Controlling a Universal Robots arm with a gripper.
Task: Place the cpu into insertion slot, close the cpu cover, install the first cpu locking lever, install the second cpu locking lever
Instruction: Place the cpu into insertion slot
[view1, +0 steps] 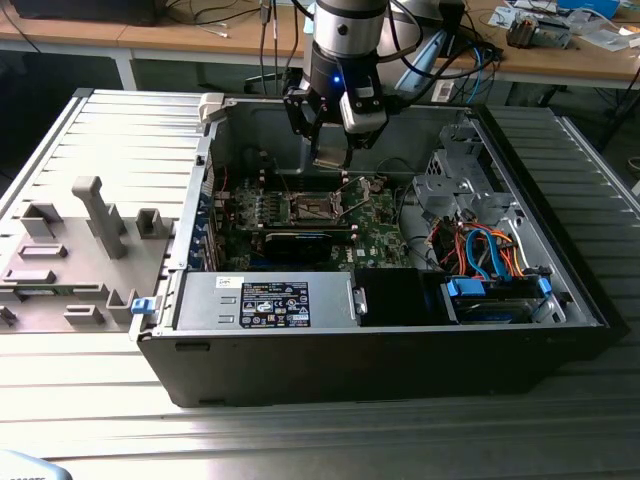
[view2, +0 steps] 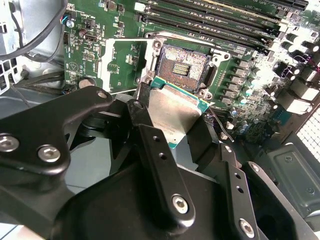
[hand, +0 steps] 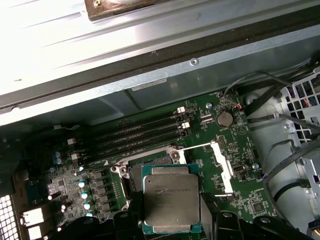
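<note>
Silvery cpu (hand: 171, 202) is clamped in your gripper (view2: 174, 117) just above the slot (view2: 185, 65), not yet seated. Beside the slot the cover (hand: 221, 167) stands open; closing and locking are left.

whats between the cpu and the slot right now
Nothing. In the second wrist view the cpu, held in the gripper, hangs just short of the open slot with bare air between them; the cover is swung aside.

One cpu (hand: 171, 197), one insertion slot (view2: 185, 62), one coin cell (hand: 224, 118), perhaps four memory slots (hand: 140, 134).
</note>
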